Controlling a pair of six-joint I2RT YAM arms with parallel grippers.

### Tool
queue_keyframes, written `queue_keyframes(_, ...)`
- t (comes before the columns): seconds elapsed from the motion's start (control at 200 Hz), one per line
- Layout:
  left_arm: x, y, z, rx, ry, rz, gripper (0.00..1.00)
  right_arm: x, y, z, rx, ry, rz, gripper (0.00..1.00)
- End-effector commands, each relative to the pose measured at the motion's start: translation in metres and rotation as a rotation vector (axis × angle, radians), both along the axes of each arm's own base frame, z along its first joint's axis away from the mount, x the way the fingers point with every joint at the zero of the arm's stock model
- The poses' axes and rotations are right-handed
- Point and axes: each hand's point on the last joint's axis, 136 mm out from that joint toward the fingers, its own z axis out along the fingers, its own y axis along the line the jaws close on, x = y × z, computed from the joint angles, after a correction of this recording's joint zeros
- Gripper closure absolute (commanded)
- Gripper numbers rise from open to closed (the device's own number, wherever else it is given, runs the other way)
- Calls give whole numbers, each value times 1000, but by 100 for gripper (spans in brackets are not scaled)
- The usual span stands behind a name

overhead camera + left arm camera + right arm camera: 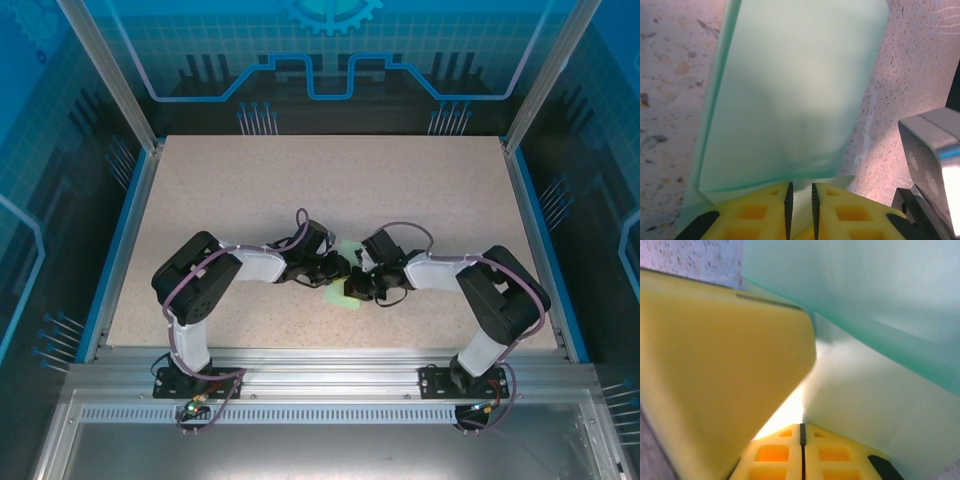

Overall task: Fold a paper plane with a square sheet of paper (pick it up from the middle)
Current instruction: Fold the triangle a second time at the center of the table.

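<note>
Speckled counter (300, 180) under blue walls carries the part-folded square sheet of paper (335, 297) at its middle. The left jaws are narrow and pinch its edge, while the right jaws are nearly shut but opening.

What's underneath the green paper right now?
Speckled table shows around the green paper. Whatever lies directly beneath is covered by its folded layers.

Bright, even lighting; wrist views blur the close paper (880, 390).
</note>
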Motion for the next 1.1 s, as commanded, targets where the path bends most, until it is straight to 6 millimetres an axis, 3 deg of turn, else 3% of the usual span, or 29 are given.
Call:
queue_keyframes(0.0,-5,4,-12,29,24,-20,81,-27,-16,-9,-33,77,6,92)
queue_keyframes(0.295,-9,6,-22,39,43,-20,86,-44,-29,-1,-14,72,-1,86)
queue_keyframes(0.505,-3,1,21,-19,-49,-29,80,-46,-36,-14,-46,93,-6,99)
queue_keyframes(0.635,-7,-3,49,-65,-98,-49,76,-47,-37,-20,-45,100,-6,98)
queue_keyframes(0.745,-20,-10,58,-84,-105,-83,76,-43,-36,-23,-36,91,-10,97)
queue_keyframes(0.83,-30,-17,54,-86,-87,-111,77,-38,-32,-22,-16,84,-9,97)
queue_keyframes(1.09,-39,-7,-15,15,72,-60,84,-34,-31,-12,-2,59,-18,95)
